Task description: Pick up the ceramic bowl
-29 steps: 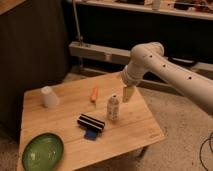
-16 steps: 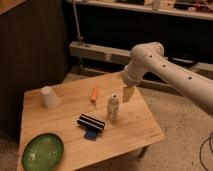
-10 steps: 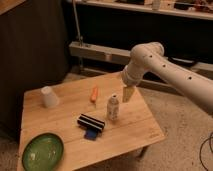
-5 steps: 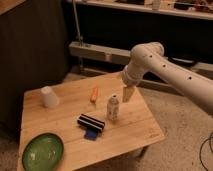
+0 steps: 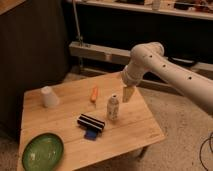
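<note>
Ceramic bowl (image 5: 43, 151) sits at the desk's (image 5: 135, 127) seven o'clock corner; jaws hover well apart at two o'clock, spread or pressed unclear

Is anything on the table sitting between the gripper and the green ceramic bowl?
Yes. The gripper hangs over the table's far right side; the ceramic bowl sits at the near left corner. The small bottle and the black striped object lie roughly on the line between them.

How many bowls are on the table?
1: the green bowl at the front-left corner of the table. The claw hangs above its right side, far from the bowl.
</note>
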